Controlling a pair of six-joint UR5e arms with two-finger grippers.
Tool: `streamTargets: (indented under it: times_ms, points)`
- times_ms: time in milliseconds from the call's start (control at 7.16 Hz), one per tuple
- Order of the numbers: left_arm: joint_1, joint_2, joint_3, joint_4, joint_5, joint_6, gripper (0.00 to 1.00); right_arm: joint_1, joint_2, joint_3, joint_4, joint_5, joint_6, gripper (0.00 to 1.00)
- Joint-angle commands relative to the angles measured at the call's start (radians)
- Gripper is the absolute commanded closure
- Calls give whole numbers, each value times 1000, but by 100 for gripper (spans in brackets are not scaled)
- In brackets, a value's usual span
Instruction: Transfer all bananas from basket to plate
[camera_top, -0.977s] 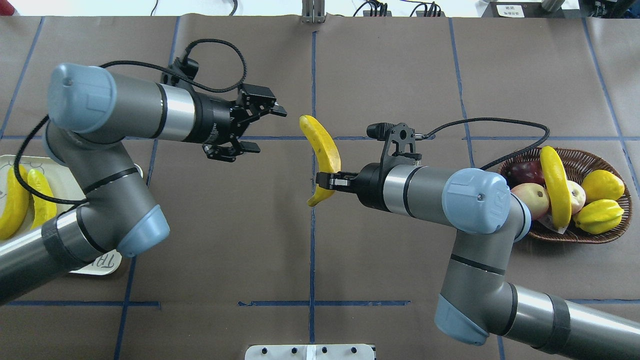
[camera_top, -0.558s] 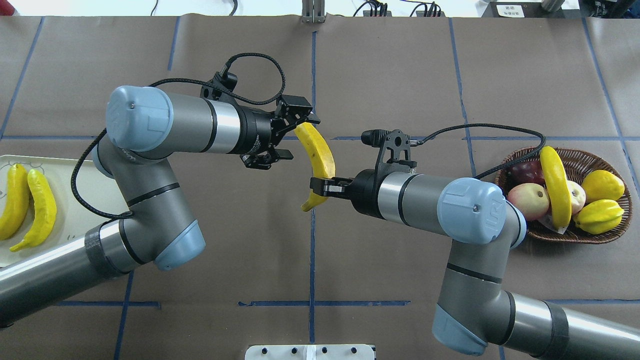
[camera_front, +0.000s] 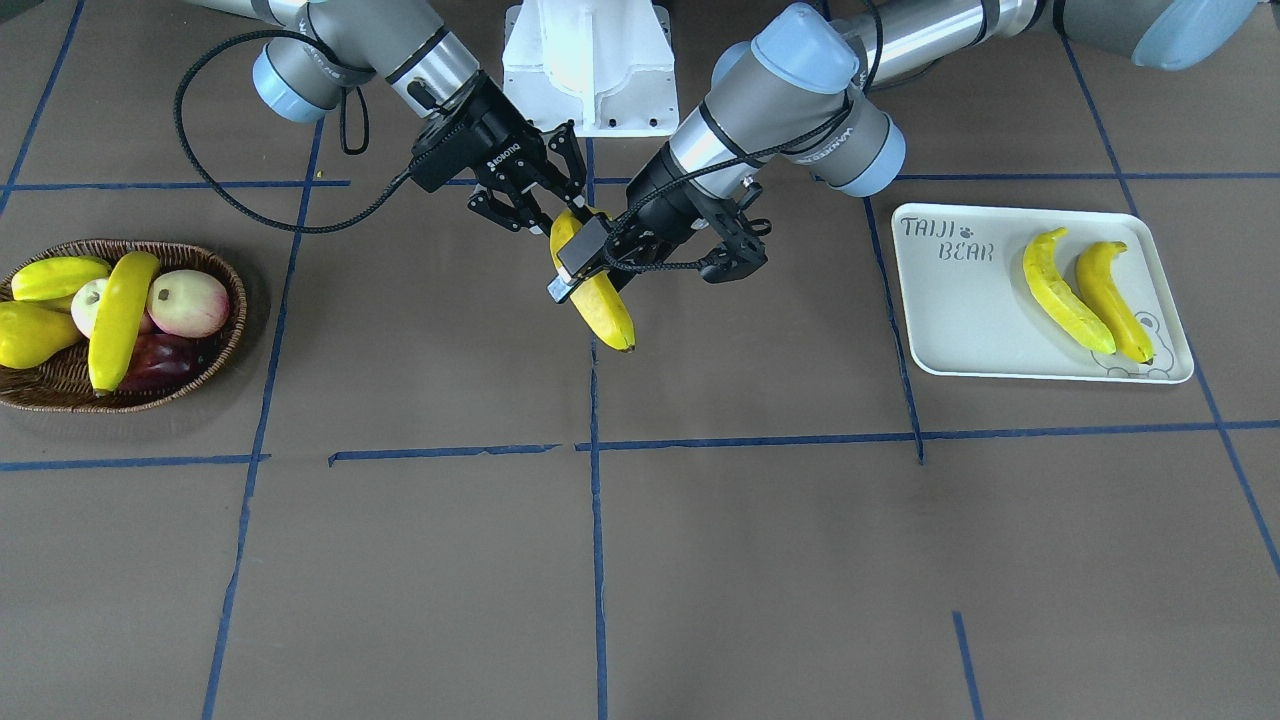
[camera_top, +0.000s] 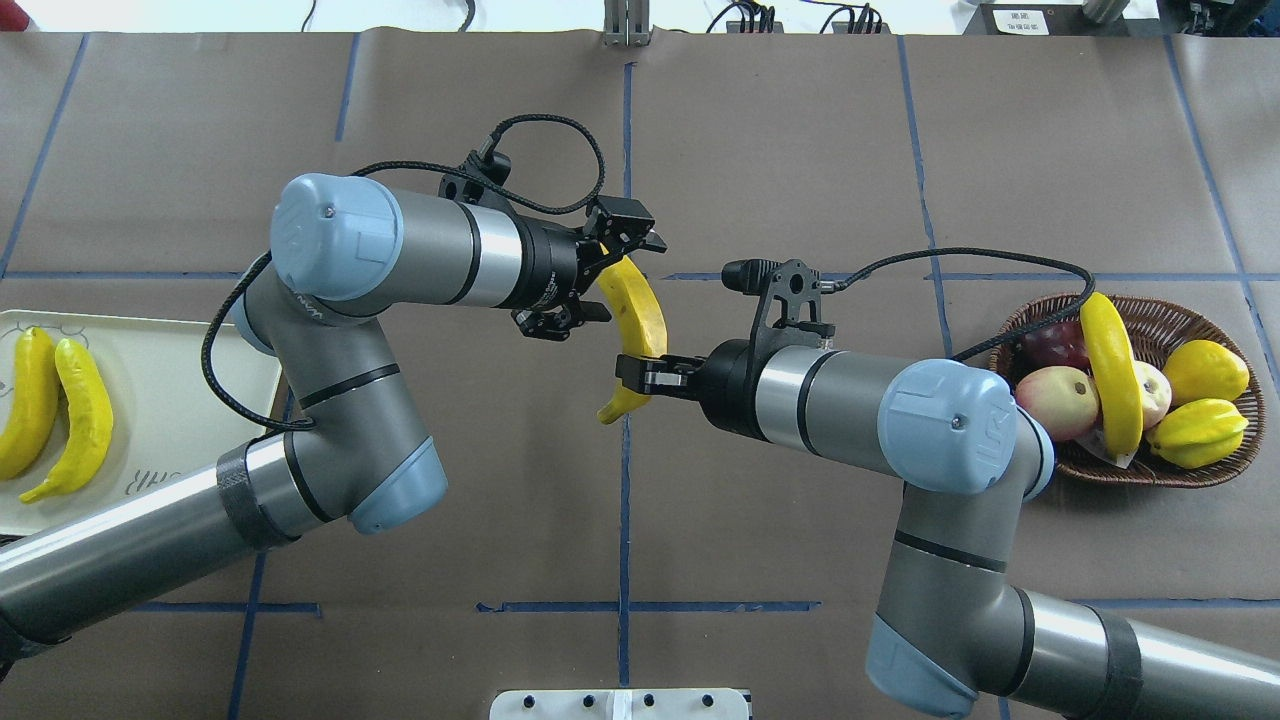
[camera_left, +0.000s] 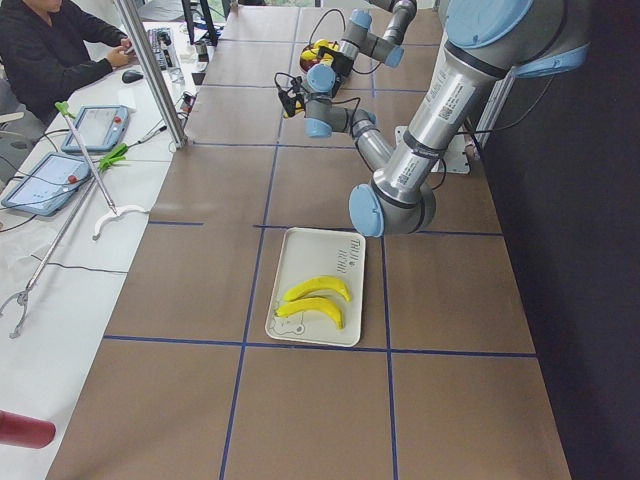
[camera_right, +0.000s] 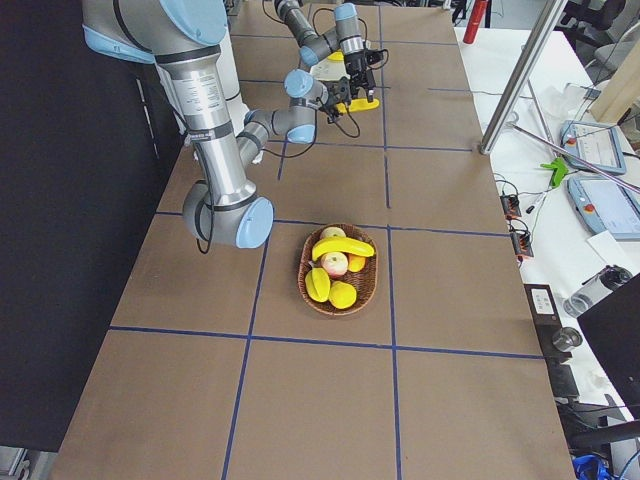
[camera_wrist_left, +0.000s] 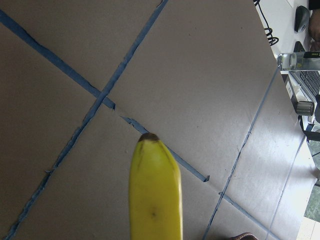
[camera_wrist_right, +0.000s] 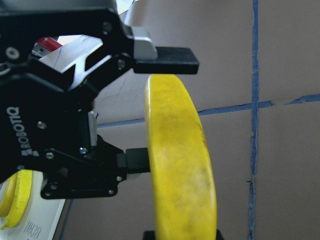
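My right gripper (camera_top: 640, 372) is shut on the near end of a yellow banana (camera_top: 636, 315), held above the table's middle. My left gripper (camera_top: 617, 276) is open, its fingers (camera_wrist_right: 170, 52) straddling the banana's far end; the lower pad sits close against the peel. In the left wrist view only the banana's tip (camera_wrist_left: 155, 190) shows. Two bananas (camera_top: 28, 400) (camera_top: 82, 420) lie side by side on the white plate (camera_top: 170, 400) at far left. Another banana (camera_top: 1110, 375) lies across the fruit in the wicker basket (camera_top: 1150, 482) at right.
The basket also holds pink-white apples (camera_top: 1058, 400), a dark red fruit (camera_top: 1050, 345) and stubby yellow fruits (camera_top: 1200, 430). The white robot base (camera_front: 590, 60) stands at the table's near edge. A person (camera_left: 50, 50) sits at a side desk with tablets and a metal pole (camera_left: 150, 70).
My left arm moved a little further in toward the banana, and its open gripper now straddles the banana's far end. My right gripper shifted slightly left, still holding the banana.
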Motion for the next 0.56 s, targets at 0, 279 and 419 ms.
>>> streamTargets:
  times_ms: [0,279,419]
  points:
    - [8,1,3,-1,-1,8,84,-2,-3,3,0,0,-1,99]
    - [2,4,3,-3,-4,8,100,-7,-6,7,2,0,-1,94]
    - [-2,3,3,0,-6,6,100,-20,-8,23,-5,0,22,1]
